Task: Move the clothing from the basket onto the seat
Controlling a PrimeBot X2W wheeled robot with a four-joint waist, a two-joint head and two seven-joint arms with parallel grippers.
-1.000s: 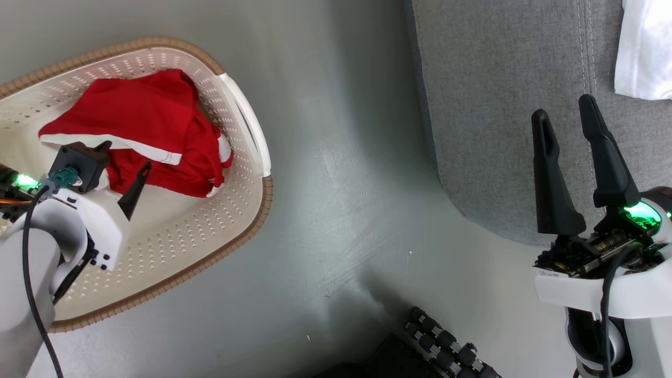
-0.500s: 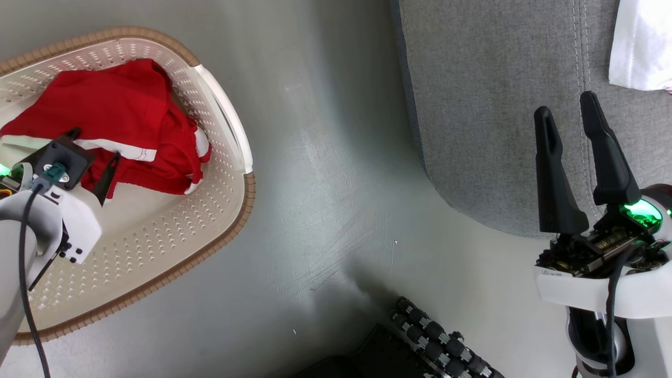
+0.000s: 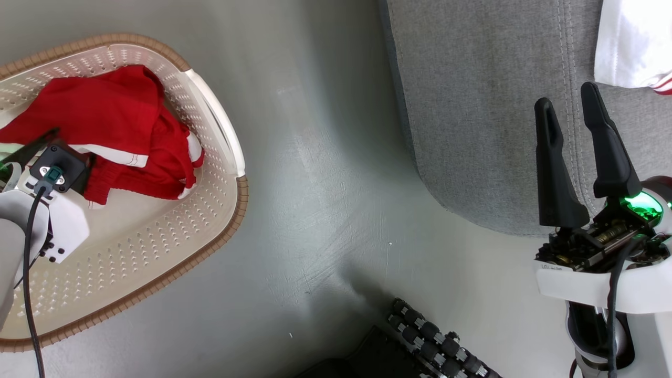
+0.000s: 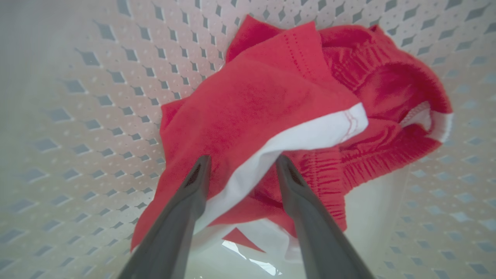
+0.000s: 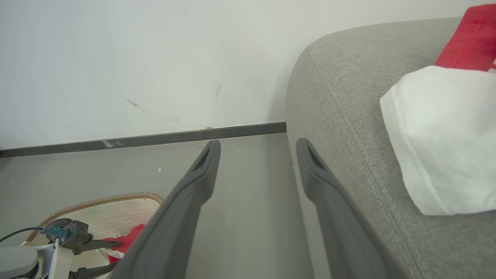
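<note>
Straddling the white-trimmed fold of the red clothing (image 4: 252, 97) in the basket (image 3: 242, 199), the left gripper (image 4: 242, 162) has its fingers apart and grips nothing yet. Closing here may pinch only one thin layer, so the garment could slip or catch on the rim. Free floor (image 3: 325, 184) separates basket and seat (image 3: 472, 131), where the right gripper (image 3: 568, 100) hangs spread and empty near a white piece (image 3: 630, 42).

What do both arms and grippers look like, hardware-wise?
Right gripper: two long, dark, tapered fingers on a white housing with a green light, exposed mechanism, a black cable and small unreadable print. Left gripper: matching dark fingers; its pale housing carries a black block with a teal connector and its own cable.
</note>
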